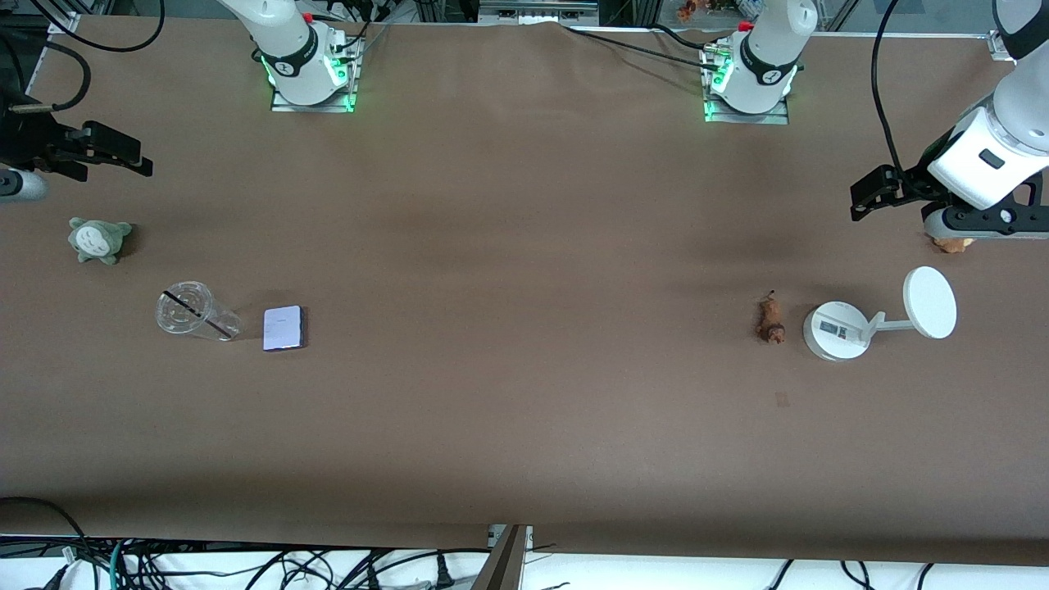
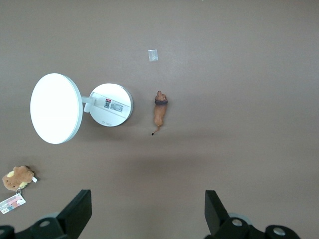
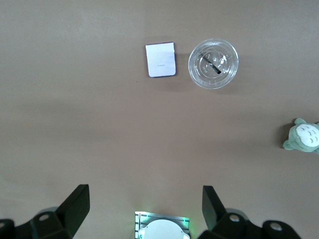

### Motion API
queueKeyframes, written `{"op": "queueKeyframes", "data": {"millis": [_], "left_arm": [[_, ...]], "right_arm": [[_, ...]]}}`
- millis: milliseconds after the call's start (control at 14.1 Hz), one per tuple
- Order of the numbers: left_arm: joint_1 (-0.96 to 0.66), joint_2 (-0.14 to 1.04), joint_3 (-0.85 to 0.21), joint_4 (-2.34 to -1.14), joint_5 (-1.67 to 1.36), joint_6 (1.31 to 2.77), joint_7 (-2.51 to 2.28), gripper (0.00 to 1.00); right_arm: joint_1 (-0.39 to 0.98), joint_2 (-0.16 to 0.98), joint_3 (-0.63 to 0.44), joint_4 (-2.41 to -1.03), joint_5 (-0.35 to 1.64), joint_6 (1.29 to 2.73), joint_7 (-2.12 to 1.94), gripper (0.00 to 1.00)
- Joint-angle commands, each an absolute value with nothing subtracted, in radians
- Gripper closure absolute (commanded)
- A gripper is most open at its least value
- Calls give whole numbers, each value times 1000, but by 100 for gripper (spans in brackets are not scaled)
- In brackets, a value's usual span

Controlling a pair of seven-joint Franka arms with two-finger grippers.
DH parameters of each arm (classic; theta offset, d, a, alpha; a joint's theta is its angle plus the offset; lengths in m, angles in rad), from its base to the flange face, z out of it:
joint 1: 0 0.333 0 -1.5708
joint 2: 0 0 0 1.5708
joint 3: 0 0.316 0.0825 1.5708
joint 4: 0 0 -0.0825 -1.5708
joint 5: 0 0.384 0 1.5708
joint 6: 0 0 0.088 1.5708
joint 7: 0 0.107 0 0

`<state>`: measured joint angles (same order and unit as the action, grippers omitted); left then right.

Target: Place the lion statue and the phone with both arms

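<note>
The lion statue (image 1: 770, 319) is a tiny orange-brown figurine lying on the table toward the left arm's end, beside a white stand; it also shows in the left wrist view (image 2: 159, 110). The phone (image 1: 284, 328) is a flat pale lavender rectangle toward the right arm's end, beside a clear cup; it also shows in the right wrist view (image 3: 160, 59). My left gripper (image 1: 873, 192) hangs open and empty over the left arm's end of the table (image 2: 148, 209). My right gripper (image 1: 115, 156) hangs open and empty over the right arm's end (image 3: 145, 206).
A clear plastic cup (image 1: 195, 311) (image 3: 213, 63) lies beside the phone. A grey-green plush (image 1: 98, 239) (image 3: 303, 137) sits by the right arm's end. The white round-based stand (image 1: 836, 329) (image 2: 112, 104) carries a disc (image 1: 930, 301). A brown plush (image 1: 952, 243) (image 2: 17, 178) lies under the left arm.
</note>
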<state>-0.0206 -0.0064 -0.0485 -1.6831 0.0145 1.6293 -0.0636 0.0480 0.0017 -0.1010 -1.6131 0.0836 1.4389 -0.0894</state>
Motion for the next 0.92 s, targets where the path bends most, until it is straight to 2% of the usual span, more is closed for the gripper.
{"op": "queueKeyframes", "data": {"millis": [0,427,640,854], "left_arm": [[-26,-12,-43,-1672,-8,1609,-66,0],[-26,-12,-41,-1672,-8,1608,-66,0],[-25,-12,-41,-1672,-8,1608,-66,0],[-26,-12,-41,-1672,-8,1608,-66,0]], "right_arm": [[34,27,-80,-1579,72,1390,-86,0],[41,48,-77,-1551,58,1387,-84,0],[109,70,-75,-1502,-40,1391,-86,0],[124,78,-75,-1499,-43,1391,-80,0]]}}
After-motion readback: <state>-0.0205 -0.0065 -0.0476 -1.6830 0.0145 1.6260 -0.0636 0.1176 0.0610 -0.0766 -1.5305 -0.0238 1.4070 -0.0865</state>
